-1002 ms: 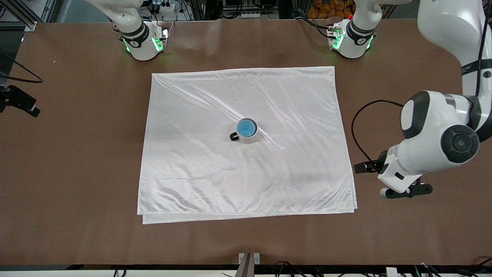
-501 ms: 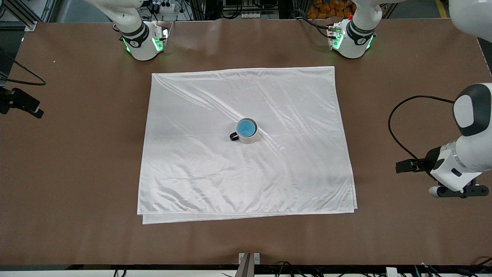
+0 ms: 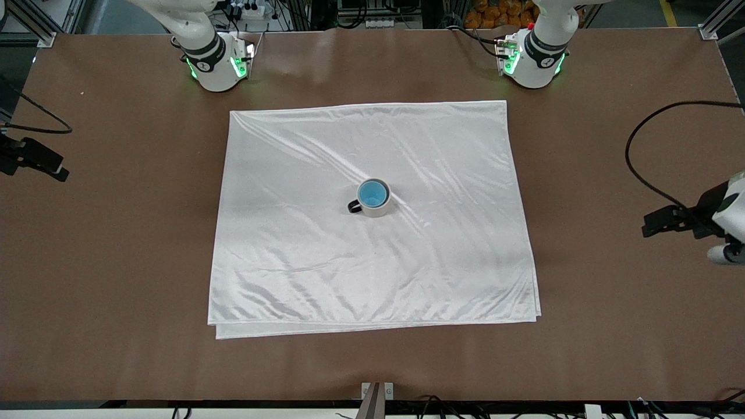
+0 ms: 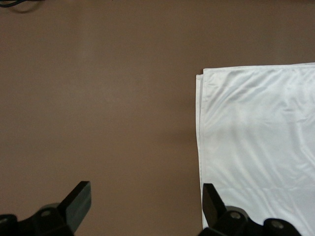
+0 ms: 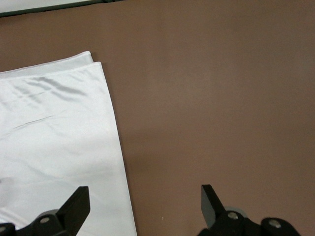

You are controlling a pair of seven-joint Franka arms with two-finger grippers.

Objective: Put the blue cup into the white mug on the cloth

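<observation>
The blue cup [image 3: 373, 192] sits inside the white mug [image 3: 376, 210], whose black handle [image 3: 353, 206] points toward the right arm's end. The mug stands upright near the middle of the cloth [image 3: 372, 267]. My left gripper [image 4: 146, 201] is open and empty over bare table beside the cloth's edge [image 4: 256, 137] at the left arm's end; its wrist [image 3: 727, 227] shows at the edge of the front view. My right gripper [image 5: 145, 206] is open and empty over the cloth's edge [image 5: 54, 137] at the right arm's end.
The brown table [image 3: 116, 361] surrounds the cloth on all sides. The two arm bases [image 3: 215, 64] [image 3: 532, 58] stand along the table edge farthest from the front camera. A black cable [image 3: 646, 174] loops over the table near the left wrist.
My left arm has swung away from the cloth toward the left arm's end of the table, now mostly out of the front view. The cup, mug and cloth have not moved.
</observation>
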